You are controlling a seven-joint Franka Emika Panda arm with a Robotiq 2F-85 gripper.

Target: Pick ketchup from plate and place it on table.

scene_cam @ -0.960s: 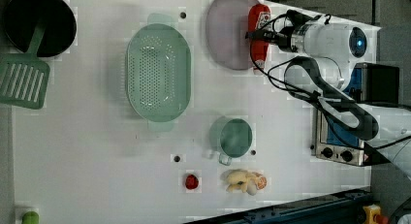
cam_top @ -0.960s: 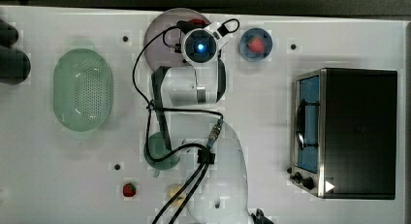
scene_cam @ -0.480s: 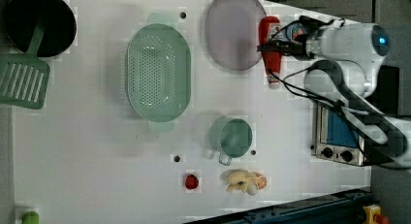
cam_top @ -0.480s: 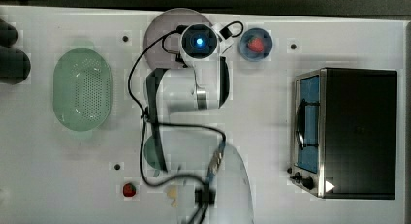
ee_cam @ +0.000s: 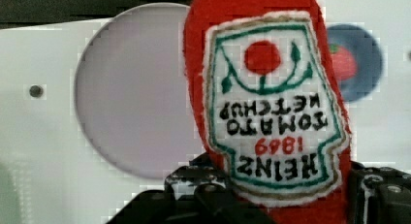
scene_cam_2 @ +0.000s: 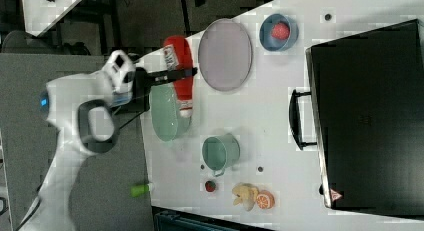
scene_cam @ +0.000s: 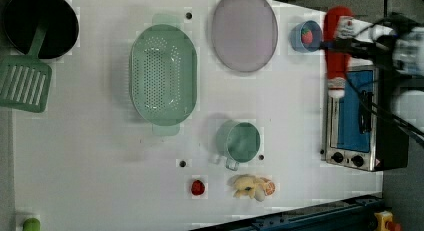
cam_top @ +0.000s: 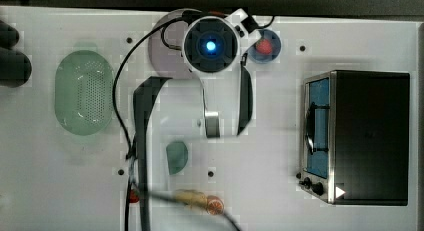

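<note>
Right view: black two-finger gripper point(scene_cam_2: 184, 73) pinches soft red fabric ketchup bottle with white label point(scene_cam_2: 180, 71), lifted clear above white tabletop point(scene_cam_2: 270, 121), beside bare mauve-grey round plate point(scene_cam_2: 225, 53).

Your arm is raised high above the desk point(scene_cam: 100, 156), wrist bent so the tool point(scene_cam_2: 181, 75) points nearly straight down. Its dark fingers point(ee_cam: 203, 195) are clamped on the ketchup point(scene_cam_2: 180, 71), which hangs clear of the surface
</note>
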